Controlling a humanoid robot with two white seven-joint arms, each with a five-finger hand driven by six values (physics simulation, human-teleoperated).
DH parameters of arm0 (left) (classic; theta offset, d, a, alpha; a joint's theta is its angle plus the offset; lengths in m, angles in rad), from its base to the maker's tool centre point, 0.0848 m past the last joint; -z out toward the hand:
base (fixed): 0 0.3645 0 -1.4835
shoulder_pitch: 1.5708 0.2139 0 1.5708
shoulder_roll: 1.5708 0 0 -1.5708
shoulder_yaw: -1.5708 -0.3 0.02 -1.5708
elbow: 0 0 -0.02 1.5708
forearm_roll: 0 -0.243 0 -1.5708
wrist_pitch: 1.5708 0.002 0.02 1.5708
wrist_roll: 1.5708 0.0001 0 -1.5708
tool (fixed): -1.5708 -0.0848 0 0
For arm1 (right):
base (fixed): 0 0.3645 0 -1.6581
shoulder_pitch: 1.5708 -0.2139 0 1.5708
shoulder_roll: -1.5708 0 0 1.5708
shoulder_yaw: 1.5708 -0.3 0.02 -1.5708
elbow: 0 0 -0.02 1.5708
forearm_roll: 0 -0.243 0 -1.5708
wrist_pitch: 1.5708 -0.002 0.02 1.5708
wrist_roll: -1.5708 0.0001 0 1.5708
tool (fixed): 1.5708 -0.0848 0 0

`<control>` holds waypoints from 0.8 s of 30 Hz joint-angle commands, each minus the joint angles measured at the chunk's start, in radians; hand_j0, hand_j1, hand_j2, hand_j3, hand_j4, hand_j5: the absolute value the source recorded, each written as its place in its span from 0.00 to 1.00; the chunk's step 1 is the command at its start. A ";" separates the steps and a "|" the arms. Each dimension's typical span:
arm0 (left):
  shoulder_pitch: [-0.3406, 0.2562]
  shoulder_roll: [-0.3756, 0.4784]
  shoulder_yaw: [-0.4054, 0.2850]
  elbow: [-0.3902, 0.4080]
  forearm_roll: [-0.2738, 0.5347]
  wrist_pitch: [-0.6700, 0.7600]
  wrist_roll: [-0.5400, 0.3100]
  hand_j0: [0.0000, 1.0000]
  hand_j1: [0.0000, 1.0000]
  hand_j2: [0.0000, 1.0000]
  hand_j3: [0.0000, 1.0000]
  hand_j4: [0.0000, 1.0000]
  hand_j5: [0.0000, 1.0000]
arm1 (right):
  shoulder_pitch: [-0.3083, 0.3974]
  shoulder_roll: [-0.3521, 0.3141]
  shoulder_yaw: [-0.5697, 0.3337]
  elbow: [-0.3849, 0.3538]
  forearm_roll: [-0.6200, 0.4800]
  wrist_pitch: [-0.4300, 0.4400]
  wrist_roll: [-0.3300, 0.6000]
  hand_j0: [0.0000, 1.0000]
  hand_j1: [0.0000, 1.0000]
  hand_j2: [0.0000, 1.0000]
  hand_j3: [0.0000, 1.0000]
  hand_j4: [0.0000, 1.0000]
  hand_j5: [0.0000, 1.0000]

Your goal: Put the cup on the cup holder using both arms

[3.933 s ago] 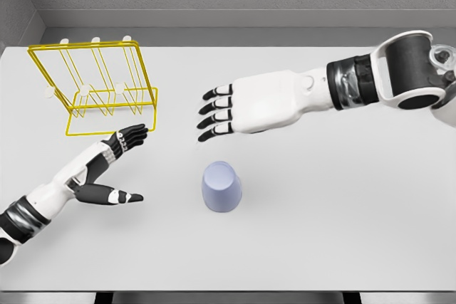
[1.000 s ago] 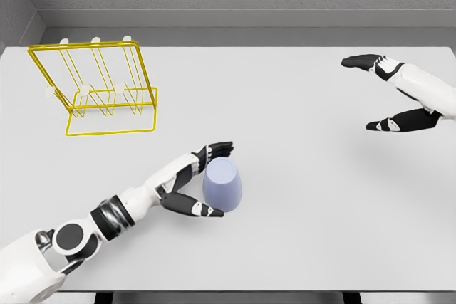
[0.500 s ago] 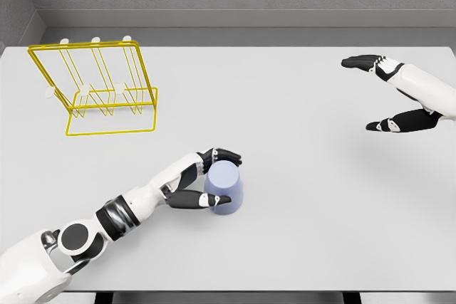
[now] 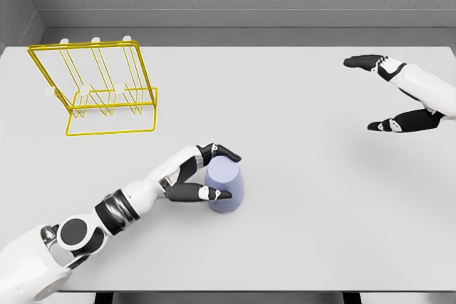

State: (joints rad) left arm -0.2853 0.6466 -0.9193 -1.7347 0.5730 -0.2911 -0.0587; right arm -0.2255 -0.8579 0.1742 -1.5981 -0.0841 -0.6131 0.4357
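Observation:
A pale lavender cup [image 4: 226,186] stands upside down on the white table, near the front middle. My left hand [image 4: 217,173] is wrapped around its left side, black fingers curled over the top and thumb across the front. The cup still rests on the table. The yellow wire cup holder [image 4: 96,87] with white-tipped pegs stands at the back left, well apart from the cup. My right hand [image 4: 388,97] hovers at the far right with fingers spread, holding nothing.
The white table [image 4: 285,233] ends at a front edge near the bottom of the view. A grey wall runs along the back and the left side.
My left hand reached the cup and its fingers have closed around it over the last second. Earlier the right arm withdrew from the centre to the far right.

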 commanded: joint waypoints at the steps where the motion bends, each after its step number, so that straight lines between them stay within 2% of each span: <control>1: 0.000 0.002 0.002 -0.002 0.002 -0.017 0.000 0.52 0.52 0.52 0.52 0.52 0.52 | 0.000 -0.001 -0.002 0.000 -0.008 0.002 0.000 1.00 1.00 1.00 1.00 1.00 1.00; 11: -0.029 0.018 0.010 -0.025 0.004 -0.028 0.000 0.52 0.52 0.52 0.52 0.52 0.52 | 0.000 -0.001 -0.002 0.000 -0.008 0.002 0.000 1.00 1.00 1.00 1.00 1.00 1.00; 24: -0.058 0.080 0.033 -0.026 0.028 -0.071 0.000 0.52 0.52 0.52 0.52 0.52 0.52 | 0.002 -0.001 -0.002 0.000 -0.008 0.002 0.000 1.00 1.00 1.00 1.00 1.00 1.00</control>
State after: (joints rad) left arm -0.3482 0.7177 -0.8898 -1.7603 0.5927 -0.3589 -0.0588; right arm -0.2240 -0.8579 0.1718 -1.5980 -0.0841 -0.6131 0.4361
